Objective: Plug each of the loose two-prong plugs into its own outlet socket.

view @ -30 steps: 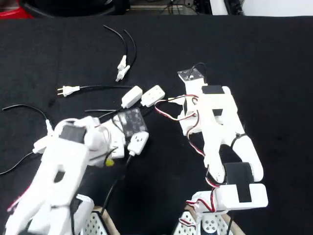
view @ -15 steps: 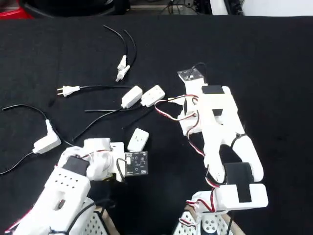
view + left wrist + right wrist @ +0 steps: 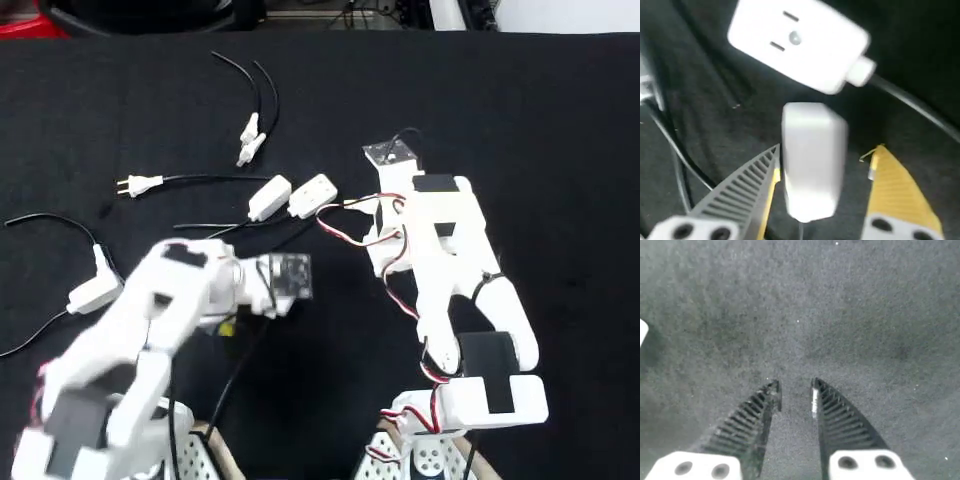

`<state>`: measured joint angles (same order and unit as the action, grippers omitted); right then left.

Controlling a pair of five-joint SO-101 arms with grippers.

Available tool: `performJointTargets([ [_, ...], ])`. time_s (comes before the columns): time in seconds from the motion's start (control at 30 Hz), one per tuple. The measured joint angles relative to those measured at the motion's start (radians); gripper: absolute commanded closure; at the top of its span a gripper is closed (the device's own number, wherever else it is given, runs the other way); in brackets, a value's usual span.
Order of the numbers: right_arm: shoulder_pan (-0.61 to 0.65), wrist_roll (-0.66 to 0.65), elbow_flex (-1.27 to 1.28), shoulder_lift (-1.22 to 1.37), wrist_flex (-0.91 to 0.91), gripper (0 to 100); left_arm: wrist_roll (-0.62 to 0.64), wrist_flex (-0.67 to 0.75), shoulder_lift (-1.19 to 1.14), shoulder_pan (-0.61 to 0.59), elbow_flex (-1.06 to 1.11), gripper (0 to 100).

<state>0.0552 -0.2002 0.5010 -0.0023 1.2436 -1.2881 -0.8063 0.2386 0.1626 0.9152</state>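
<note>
Lying between the widely parted fingers of the left gripper point(image 3: 828, 150), what is seen?
A white plug point(image 3: 812, 160) is seen, near the outlet socket point(image 3: 797, 42); the right gripper point(image 3: 795, 387) is found barely parted, empty

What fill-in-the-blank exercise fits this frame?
1. In the left wrist view, the outlet socket shows two slots and one ___ hole.
2. A white block sits between the left pincer's two ___.
3. Over the black cloth, the right pincer holds ___.
Missing words: round; fingers; nothing.
</note>
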Motion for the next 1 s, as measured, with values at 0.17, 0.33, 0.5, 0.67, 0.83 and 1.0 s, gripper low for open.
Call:
performJointTargets([
  [0.17, 0.000, 0.000, 0.000, 0.000, 0.000, 89.3, 0.000, -0.008, -0.123, -0.041, -0.083, 76],
  [0.33, 0.000, 0.000, 0.000, 0.000, 0.000, 89.3, 0.000, -0.095, -0.138, -0.044, -0.138, 89],
  [0.5, 0.000, 0.000, 0.000, 0.000, 0.000, 89.3, 0.020, -0.224, -0.144, -0.052, -0.250, 96],
  [0.67, 0.000, 0.000, 0.000, 0.000, 0.000, 89.3, 0.063, -0.308, -0.144, -0.051, -0.347, 97],
  [0.83, 0.000, 0.000, 0.000, 0.000, 0.000, 89.3, 0.063, -0.400, -0.095, -0.051, -0.359, 97],
  [1.0, 0.000, 0.000, 0.000, 0.000, 0.000, 89.3, 0.127, -0.413, 0.118, -0.018, -0.230, 97],
])
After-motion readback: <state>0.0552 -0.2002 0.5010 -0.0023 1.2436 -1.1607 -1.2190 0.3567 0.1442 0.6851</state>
